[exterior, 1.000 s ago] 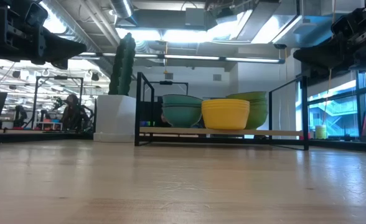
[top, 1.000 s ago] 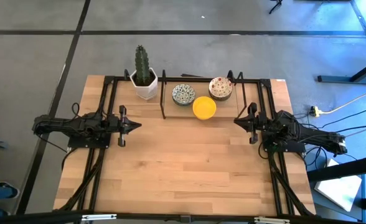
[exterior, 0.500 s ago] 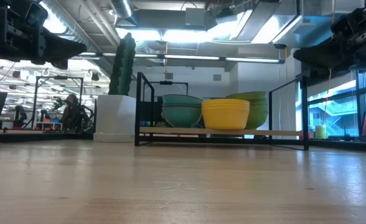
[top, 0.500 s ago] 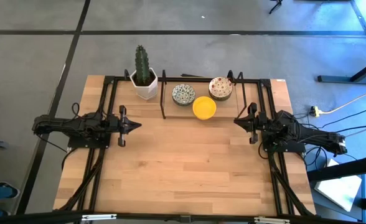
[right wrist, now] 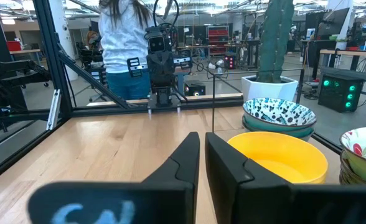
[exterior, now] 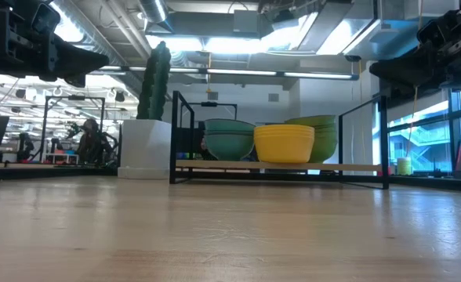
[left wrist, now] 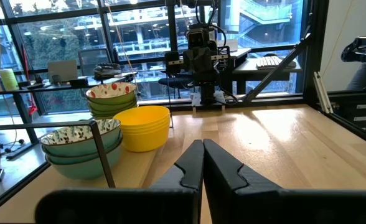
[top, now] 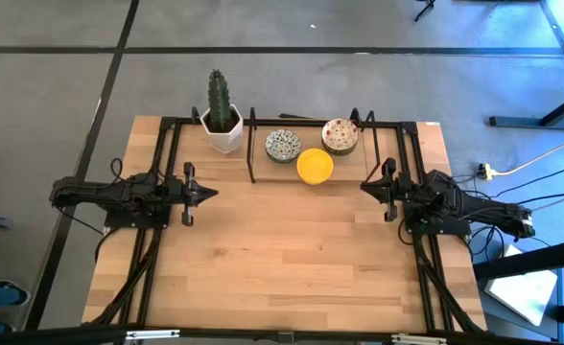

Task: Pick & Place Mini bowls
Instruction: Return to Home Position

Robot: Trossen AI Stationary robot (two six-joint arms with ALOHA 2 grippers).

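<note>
Bowl stacks (top: 314,165) on shelf (exterior: 277,166), count unclear, left tool (top: 210,193), right tool (top: 365,186) closed

Yellow bowls (top: 315,165): plain bright yellow. Spotty bowls (top: 283,146): white inside, dark blue-green spots, green outside. Red-dot bowls (top: 340,135): white inside, red dots, green outside. Cactus (top: 220,96) green, pot (top: 226,140) white. Table (top: 282,259) pale wood. Rack (top: 253,158) black.

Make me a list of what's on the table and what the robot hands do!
Cactus: white pot, left of the shelf
Yellow bowls: stacked on the shelf, in front
Blue-green bowls: stacked behind, nearer the cactus
Red-speckled bowls: stacked behind, on the right
Left gripper: shut, empty, left side
Right gripper: shut, empty, right side
</note>
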